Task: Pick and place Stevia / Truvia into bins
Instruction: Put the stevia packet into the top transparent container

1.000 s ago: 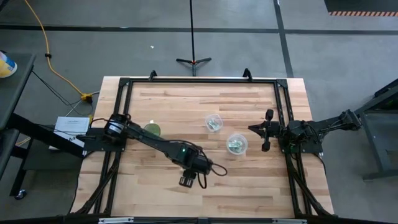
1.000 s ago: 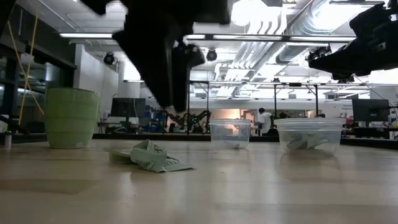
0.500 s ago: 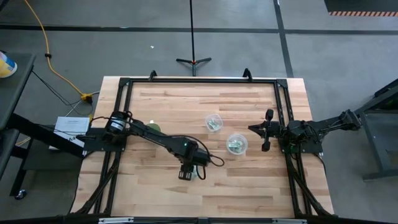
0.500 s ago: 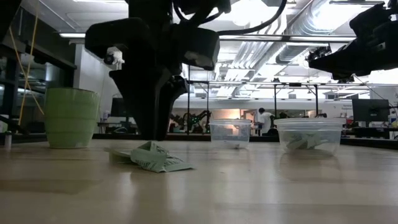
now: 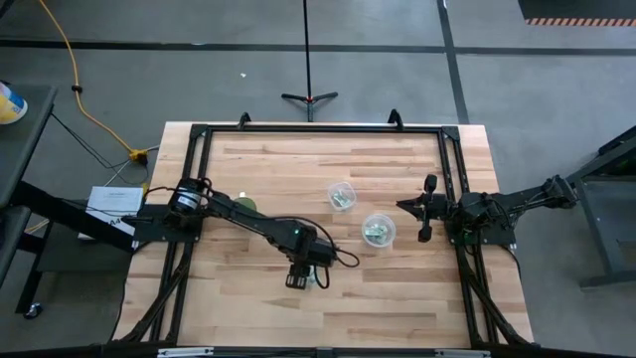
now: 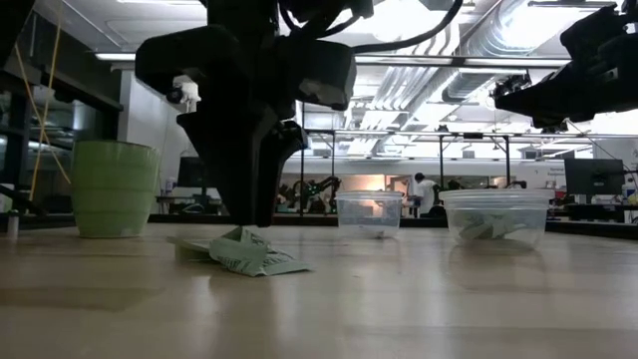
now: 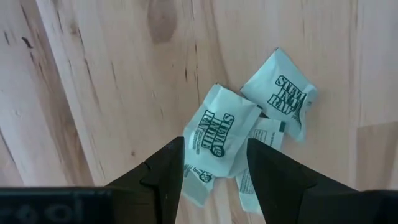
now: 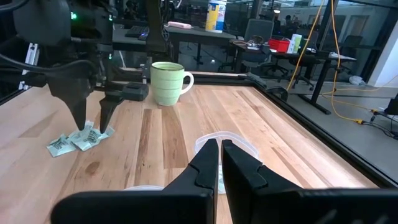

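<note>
Crinkled pale-green packets (image 7: 219, 138) lie clustered on wood; two clear cups (image 5: 342, 195) hold packets.

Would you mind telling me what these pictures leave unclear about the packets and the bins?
- Loose Stevia packets: left wrist view shows four overlapping; the left gripper's fingers may cover more.
- High view: the arm hides that pile.
- Near bin, far bin: packets inside are too small to count in any view.
- Right gripper: waiting, shut.

Grey concrete floor (image 5: 556, 89) around the wooden table (image 5: 397, 298) — ceiling lights (image 6: 399, 20) and pipework overhead.
</note>
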